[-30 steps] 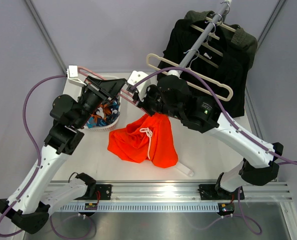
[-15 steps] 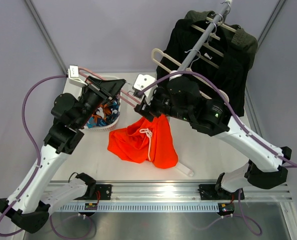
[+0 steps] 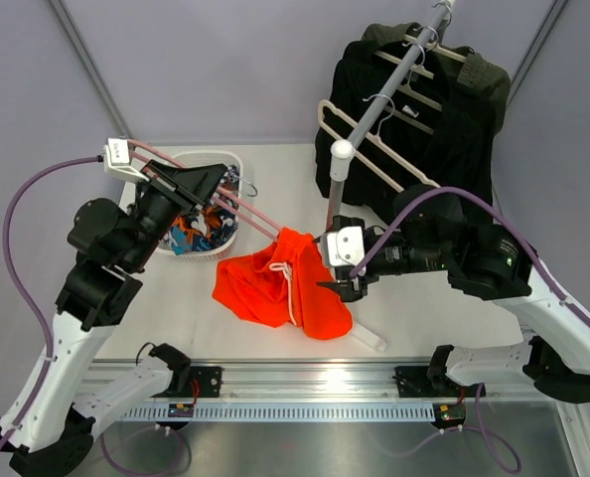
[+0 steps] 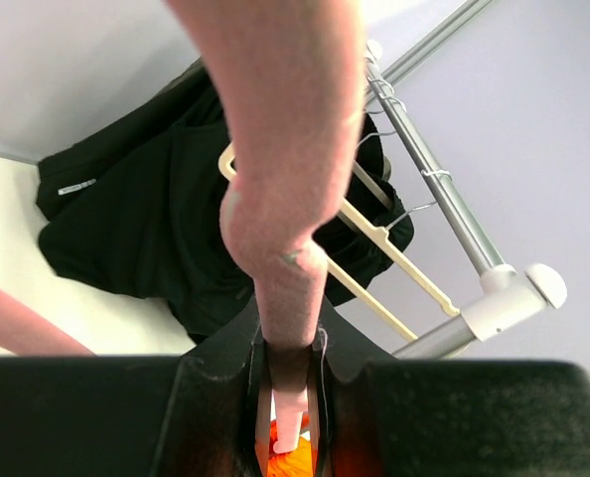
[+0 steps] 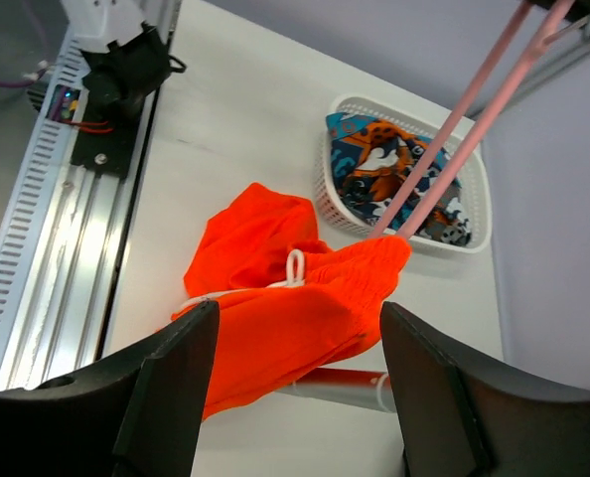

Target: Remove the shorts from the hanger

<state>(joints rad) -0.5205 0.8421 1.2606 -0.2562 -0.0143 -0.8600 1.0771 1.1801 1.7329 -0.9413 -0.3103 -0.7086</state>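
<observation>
The plain orange shorts (image 3: 280, 288) with a white drawstring lie bunched on the table. Their waistband (image 5: 379, 260) is lifted to the far end of a pink hanger (image 3: 245, 211); whether it is still hooked there I cannot tell. My left gripper (image 3: 208, 189) is shut on the hanger, and the pink bar (image 4: 293, 298) runs between its jaws. My right gripper (image 3: 333, 276) stands open just right of the shorts, jaws wide around nothing (image 5: 297, 310). The patterned shorts (image 3: 198, 235) lie in a white basket (image 5: 474, 234).
A clothes rack (image 3: 374, 109) at the back right carries black garments (image 3: 454, 139) and cream hangers (image 3: 369, 149). Its white post (image 3: 335, 184) stands behind the shorts. A pale rod (image 3: 365, 338) lies on the table under the shorts' right edge. The aluminium rail (image 3: 325, 383) runs along the near edge.
My right gripper opened, let go of the orange shorts' waistband and drew back right and down. The left arm pulled the pink hanger leftward, leaving the shorts sagging from its tip.
</observation>
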